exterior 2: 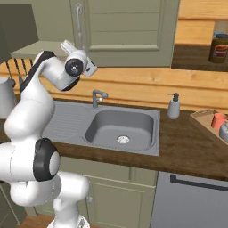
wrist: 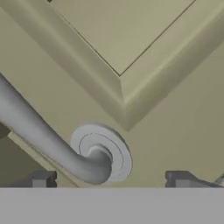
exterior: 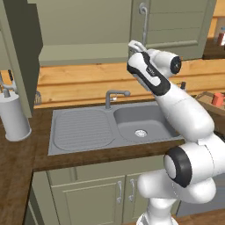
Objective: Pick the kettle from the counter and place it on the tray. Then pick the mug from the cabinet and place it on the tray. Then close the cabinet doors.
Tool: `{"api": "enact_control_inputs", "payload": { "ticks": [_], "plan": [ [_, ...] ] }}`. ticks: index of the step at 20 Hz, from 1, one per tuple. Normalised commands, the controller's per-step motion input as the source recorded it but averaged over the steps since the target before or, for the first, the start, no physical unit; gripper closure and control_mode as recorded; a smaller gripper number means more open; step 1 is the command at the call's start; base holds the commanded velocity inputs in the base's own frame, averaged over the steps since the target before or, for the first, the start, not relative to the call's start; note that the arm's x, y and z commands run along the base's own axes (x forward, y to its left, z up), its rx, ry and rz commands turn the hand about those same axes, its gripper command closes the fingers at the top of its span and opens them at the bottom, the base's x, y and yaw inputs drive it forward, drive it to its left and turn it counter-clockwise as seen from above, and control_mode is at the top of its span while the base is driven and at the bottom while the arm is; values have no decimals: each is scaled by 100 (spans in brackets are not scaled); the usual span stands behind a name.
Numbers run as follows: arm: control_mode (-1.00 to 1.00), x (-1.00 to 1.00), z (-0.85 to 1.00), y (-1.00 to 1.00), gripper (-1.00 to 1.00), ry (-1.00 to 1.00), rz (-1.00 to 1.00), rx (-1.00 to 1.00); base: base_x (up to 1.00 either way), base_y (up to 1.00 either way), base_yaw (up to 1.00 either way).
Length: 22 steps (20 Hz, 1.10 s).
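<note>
My gripper (exterior: pixel 137 45) (exterior 2: pixel 67 45) (wrist: pixel 109 179) is raised to the right cabinet door (exterior: pixel 176 26) (exterior 2: pixel 129 31), at the lower end of its curved silver handle (exterior: pixel 143 19) (exterior 2: pixel 79 22) (wrist: pixel 39 131). In the hand view the jaws stand open, with the handle's round mount (wrist: pixel 105 153) between the tips and nothing gripped. The left cabinet door (exterior: pixel 19 57) is swung out, showing the cabinet's pale interior (exterior: pixel 83 26). The orange-red mug (exterior: pixel 217 99) (exterior 2: pixel 218 120) stands on the light-wood tray (exterior: pixel 203 97) (exterior 2: pixel 201 116) at the right of the counter (exterior 2: pixel 187 147). A grey shape (exterior 2: pixel 225 132) beside the mug may be the kettle.
The steel sink (exterior: pixel 132 123) (exterior 2: pixel 120 129) with its tap (exterior: pixel 115 96) lies below the arm. A white soap dispenser (exterior 2: pixel 173 107) stands right of it. A pale cylinder (exterior: pixel 13 116) stands at the far left. A brown jar (exterior 2: pixel 219 46) sits on a high shelf.
</note>
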Motion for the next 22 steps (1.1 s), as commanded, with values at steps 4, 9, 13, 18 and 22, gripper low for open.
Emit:
{"api": "enact_control_inputs", "payload": {
  "ticks": [4,9,13,18,22],
  "plan": [
    [-100,40,8,12,-100,32,0,0,0,0,0],
    [-100,50,2,8,-100,20,0,0,0,0,0],
    [-100,39,-3,8,-100,7,-1,0,0,0,0],
    [-100,34,-23,2,-100,-2,0,3,0,0,0],
    [-100,37,-39,0,-100,-11,0,4,0,0,0]
  ]
}}
